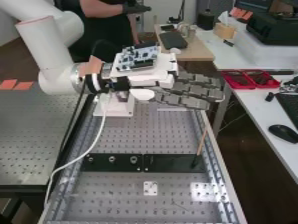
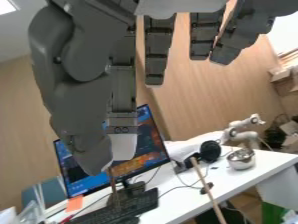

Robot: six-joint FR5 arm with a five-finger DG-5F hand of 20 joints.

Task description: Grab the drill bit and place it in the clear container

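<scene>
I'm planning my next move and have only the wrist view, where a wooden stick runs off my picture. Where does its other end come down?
Observer: The stick slants down to a dark plate lying across the bench, near that plate's right end in the high view.
Operator: Is anything beside that plate?
Observer: Yes, a second dark plate, on its left in the high view, with three round metal pieces in a row.
Operator: And where is the hand?
Observer: The hand is raised at the bench's far end, beyond both plates, with its fingers extended.
</scene>
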